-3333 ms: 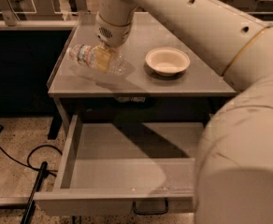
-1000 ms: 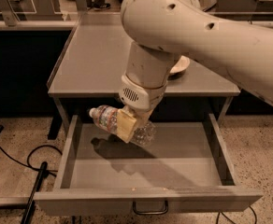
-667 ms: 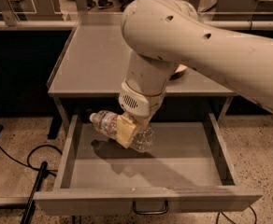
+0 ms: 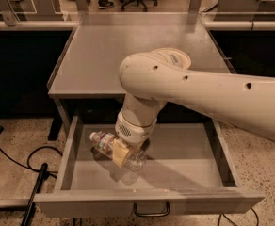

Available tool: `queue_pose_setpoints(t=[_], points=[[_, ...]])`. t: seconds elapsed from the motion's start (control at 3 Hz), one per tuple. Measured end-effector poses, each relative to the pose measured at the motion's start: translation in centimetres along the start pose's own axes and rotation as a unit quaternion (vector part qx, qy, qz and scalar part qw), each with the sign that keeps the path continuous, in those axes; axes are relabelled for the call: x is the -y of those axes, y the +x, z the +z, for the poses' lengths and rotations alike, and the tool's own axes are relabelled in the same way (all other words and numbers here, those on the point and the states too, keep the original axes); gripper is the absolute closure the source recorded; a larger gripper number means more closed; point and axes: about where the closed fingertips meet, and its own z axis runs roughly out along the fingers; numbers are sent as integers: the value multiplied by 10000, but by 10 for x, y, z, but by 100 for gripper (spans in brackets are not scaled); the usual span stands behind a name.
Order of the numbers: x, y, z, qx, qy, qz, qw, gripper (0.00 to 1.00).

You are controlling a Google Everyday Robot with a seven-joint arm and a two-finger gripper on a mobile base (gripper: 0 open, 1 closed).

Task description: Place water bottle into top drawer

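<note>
The top drawer (image 4: 184,161) stands pulled out below the table (image 4: 128,41), its dark loop handle (image 4: 150,212) at the 6 o'clock edge of the front wall. The big pale arm (image 4: 198,91) comes in from 3 o'clock, bends over the table's front edge and drops into the drawer. The gripper (image 4: 121,153) sits low inside the drawer, toward 9 o'clock of the drawer's middle, and its tan fingers (image 4: 120,150) are clamped across the water bottle (image 4: 103,141). The bottle lies on its side in that grasp, cap end pointing to about 10 o'clock and base to about 4 o'clock, the clear ribbed body showing on both sides of the fingers. It is within the drawer walls, near the left one, with a shadow on the grey bottom right under it; whether it touches the bottom cannot be told. A black cable (image 4: 36,178) lies on the speckled floor at 8 o'clock of the drawer.
</note>
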Motion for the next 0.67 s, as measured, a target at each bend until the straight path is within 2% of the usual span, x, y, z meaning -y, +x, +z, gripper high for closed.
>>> queue_pose_setpoints(t=[0.33, 0.67], points=[[1, -2, 5, 9, -6, -1, 10000, 100], [6, 2, 19, 70, -100, 206, 9997, 100]])
